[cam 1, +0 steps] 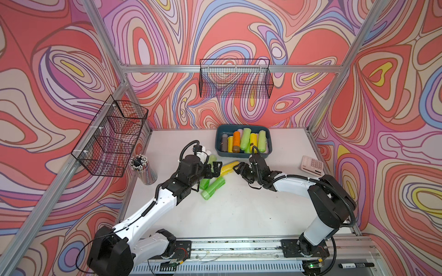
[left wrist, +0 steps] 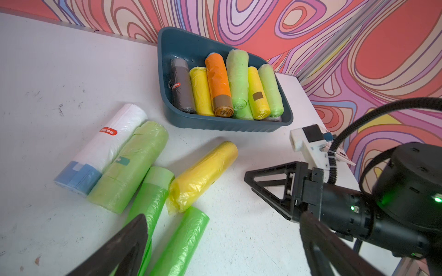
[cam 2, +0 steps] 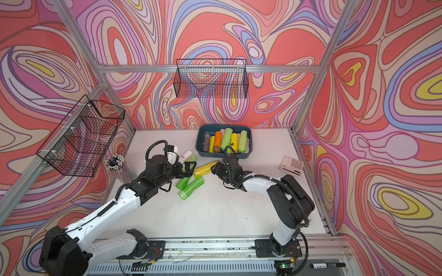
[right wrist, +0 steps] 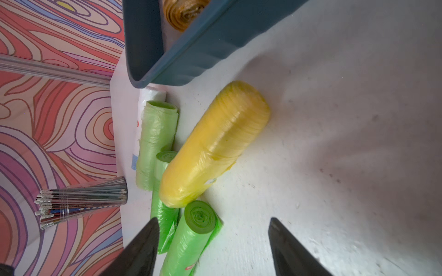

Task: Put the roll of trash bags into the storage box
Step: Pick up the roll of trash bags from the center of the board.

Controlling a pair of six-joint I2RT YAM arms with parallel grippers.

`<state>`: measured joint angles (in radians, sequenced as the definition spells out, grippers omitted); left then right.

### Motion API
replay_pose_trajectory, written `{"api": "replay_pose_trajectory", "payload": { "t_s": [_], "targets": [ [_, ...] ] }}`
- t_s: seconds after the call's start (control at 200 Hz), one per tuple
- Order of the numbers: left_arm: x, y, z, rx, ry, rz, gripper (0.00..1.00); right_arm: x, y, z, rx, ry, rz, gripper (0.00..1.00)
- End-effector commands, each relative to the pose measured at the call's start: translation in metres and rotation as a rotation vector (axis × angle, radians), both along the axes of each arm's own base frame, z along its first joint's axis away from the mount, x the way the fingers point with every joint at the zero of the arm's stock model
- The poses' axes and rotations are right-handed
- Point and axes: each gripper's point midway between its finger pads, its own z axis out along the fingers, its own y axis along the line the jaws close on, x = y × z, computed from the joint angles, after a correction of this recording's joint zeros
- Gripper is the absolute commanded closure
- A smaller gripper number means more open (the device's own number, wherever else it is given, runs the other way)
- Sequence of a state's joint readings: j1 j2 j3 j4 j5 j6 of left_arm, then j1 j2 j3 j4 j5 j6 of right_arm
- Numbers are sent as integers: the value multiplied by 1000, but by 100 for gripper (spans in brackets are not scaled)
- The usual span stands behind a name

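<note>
The long yellow plastic bag roll (right wrist: 215, 143) lies slanted just ahead of the right claw (right wrist: 213, 218), its fingers apart and empty.

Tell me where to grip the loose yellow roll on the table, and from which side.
Grip the yellow roll across its width, toward the end facing the storage box. Come from above: it lies flat, and its other end lies against the green rolls, leaving little room there.

Calculator (cam 1: 312, 165), pencil cup (cam 1: 144, 170), marker (cam 1: 356, 265)
</note>
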<state>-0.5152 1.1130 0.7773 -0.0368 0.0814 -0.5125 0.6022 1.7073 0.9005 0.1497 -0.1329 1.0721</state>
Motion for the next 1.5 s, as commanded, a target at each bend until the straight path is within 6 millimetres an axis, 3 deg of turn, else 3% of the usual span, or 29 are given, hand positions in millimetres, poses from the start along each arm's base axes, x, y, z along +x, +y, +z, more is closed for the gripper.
{"api": "replay_pose_trajectory", "payload": {
  "t_s": [0.0, 0.09, 0.11, 0.145, 0.576, 1.497],
  "targets": [
    [-8, 4, -9, -8, 39, -1, 0, 11, 11, 6, 27, -17, -25, 27],
    [-11, 3, -8, -6, 37, -13, 0, 15, 16, 11, 32, -28, -22, 27],
    [-12, 3, -7, -8, 35, -15, 0, 15, 17, 0, 18, -9, -23, 28],
    [-13, 3, -6, -12, 37, -19, 0, 16, 17, -2, 15, -5, -25, 28],
    [-21, 11, 8, -27, -2, -5, 0, 23, 31, -2, 4, -14, -27, 28],
    [-21, 14, 7, -2, 13, 9, 0, 39, 33, -18, -39, 12, -93, 28]
  ]
}}
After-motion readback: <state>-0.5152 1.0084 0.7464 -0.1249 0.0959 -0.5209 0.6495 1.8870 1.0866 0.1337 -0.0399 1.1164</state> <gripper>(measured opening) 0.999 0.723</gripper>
